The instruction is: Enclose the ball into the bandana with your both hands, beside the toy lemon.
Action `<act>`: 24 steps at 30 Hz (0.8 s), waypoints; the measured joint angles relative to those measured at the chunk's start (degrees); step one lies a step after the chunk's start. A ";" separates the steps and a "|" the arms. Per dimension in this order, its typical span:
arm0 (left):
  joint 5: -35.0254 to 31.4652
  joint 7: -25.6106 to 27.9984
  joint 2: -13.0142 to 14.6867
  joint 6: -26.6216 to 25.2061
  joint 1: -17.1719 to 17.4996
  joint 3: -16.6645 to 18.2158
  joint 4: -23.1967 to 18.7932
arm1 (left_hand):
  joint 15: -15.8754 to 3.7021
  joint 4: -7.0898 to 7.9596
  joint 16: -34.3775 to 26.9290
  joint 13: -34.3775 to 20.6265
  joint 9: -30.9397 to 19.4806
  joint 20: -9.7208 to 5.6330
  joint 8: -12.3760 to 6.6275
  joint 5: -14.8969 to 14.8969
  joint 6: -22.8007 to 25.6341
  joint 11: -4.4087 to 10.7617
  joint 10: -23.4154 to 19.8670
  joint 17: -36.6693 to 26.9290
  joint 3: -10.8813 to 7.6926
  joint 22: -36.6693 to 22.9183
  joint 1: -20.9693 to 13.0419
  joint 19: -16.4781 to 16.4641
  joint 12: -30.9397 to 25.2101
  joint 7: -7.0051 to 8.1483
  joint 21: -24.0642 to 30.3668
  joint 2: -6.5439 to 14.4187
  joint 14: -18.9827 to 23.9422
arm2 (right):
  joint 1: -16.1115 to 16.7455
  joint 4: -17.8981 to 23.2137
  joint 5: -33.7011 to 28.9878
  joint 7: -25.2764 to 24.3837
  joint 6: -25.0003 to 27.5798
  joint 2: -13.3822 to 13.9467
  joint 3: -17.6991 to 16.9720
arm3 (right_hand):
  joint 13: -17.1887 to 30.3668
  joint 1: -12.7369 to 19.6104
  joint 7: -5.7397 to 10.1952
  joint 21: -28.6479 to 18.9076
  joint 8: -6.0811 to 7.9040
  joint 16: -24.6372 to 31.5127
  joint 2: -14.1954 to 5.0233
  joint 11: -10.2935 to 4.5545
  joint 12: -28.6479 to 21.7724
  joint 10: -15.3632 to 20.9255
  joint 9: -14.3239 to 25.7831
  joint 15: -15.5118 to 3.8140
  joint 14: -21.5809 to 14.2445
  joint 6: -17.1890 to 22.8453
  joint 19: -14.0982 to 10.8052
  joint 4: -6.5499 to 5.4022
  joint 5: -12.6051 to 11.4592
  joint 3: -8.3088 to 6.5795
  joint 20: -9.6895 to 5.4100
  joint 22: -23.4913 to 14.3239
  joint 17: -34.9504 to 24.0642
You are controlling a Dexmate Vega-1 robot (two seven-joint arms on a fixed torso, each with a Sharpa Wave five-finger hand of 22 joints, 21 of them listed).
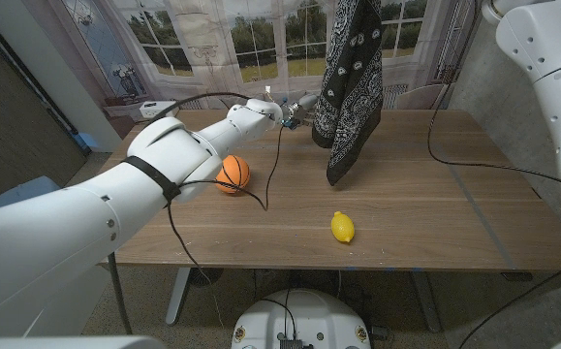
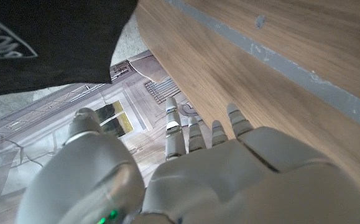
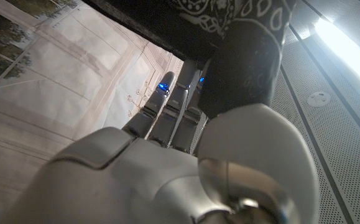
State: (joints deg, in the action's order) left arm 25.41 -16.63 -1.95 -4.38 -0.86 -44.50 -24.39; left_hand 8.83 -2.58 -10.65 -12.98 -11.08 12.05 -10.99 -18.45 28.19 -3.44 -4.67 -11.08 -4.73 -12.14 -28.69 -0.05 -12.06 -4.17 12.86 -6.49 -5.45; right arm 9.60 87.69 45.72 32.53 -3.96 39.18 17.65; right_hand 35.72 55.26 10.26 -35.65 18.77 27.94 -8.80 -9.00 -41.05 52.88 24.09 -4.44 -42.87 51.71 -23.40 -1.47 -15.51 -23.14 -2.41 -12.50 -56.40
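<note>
The right hand grips the bandana, which hangs over the far worktop. The left hand, fingers open, is just beside it. The ball lies left, the lemon near.

Orange ball, yellow lemon, black-white paisley bandana

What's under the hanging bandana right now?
Bare table lies under the bandana, which hangs above it, gripped by the right hand. The ball and toy lemon sit apart from it. The table directly behind the cloth is hidden.
</note>
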 measured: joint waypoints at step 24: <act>0.03 -4.31 -1.96 0.62 -0.70 -1.79 -0.08 | 0.71 3.67 -0.45 1.25 0.01 -0.16 -3.44 -1.83 5.88 1.08 0.10 0.02 5.60 0.16 3.47 -0.68 -1.80 0.88 0.38 5.27 -0.28 | 1.45 -1.09 0.03 -3.17 -1.09 -0.58 -1.54 | -0.16 0.26 0.51 -0.89 -0.94 -0.44 -0.22 -0.04 0.00 0.04 -0.04 -0.29 -0.93 0.50 0.22 -0.01 -0.17 0.48 -0.22 0.27 -0.79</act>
State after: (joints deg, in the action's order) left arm 25.44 -20.94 -3.91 -3.75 -1.56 -46.29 -24.47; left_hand 9.54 1.09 -11.10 -11.73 -11.07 11.89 -14.42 -20.28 34.07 -2.37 -4.57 -11.06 0.87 -11.98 -25.22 -0.73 -13.87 -3.28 13.24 -1.22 -5.73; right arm 11.05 86.60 45.74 29.36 -5.05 38.60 16.11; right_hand 35.56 55.52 10.77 -36.53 17.83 27.50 -9.02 -9.04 -41.05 52.92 24.05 -4.73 -43.81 52.21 -23.18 -1.48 -15.69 -22.66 -2.63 -12.24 -57.19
